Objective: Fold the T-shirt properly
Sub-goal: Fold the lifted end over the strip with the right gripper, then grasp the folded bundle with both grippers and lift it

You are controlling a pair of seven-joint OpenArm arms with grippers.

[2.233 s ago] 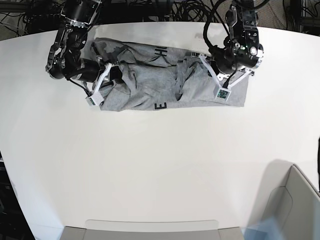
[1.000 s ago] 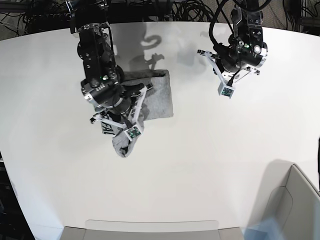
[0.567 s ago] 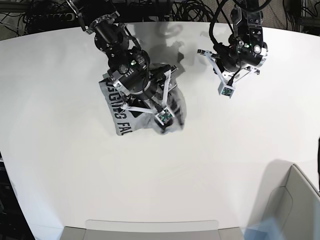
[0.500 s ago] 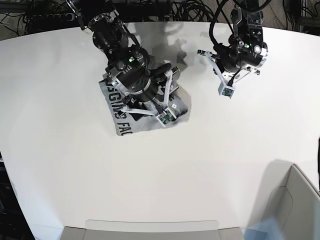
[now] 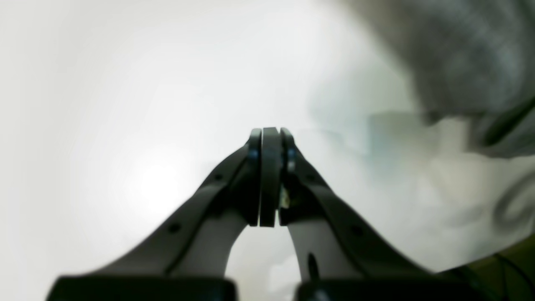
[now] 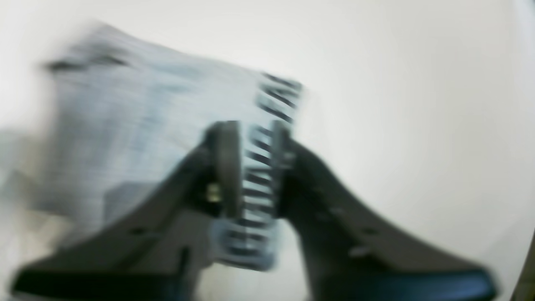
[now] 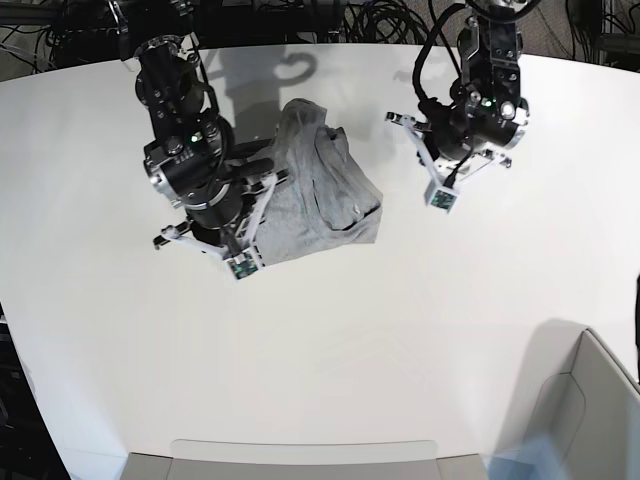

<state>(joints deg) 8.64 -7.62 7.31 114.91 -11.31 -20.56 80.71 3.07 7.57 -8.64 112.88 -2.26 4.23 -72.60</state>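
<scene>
The heather-grey T-shirt (image 7: 320, 195) lies as a rumpled, partly folded bundle on the white table (image 7: 400, 330), plain side up in the base view. My right gripper (image 7: 232, 255) is above the bundle's lower left edge. In the blurred right wrist view, its fingers (image 6: 228, 167) stand a little apart with the shirt's black-lettered strip (image 6: 257, 184) below them, so my right gripper (image 6: 250, 129) is slightly open and empty above that edge. My left gripper (image 7: 440, 195) hovers to the right of the shirt, apart from it. It (image 5: 269, 133) is shut and empty, with the shirt (image 5: 459, 54) blurred at the upper right.
A grey bin (image 7: 590, 400) stands at the lower right corner. A grey tray edge (image 7: 300, 455) runs along the bottom. Black cables (image 7: 330, 20) lie behind the table's far edge.
My right arm has swung back to the left without the shirt. The bundle now spreads wider with its lettering out of sight in the base view. My left gripper shifted slightly left.
</scene>
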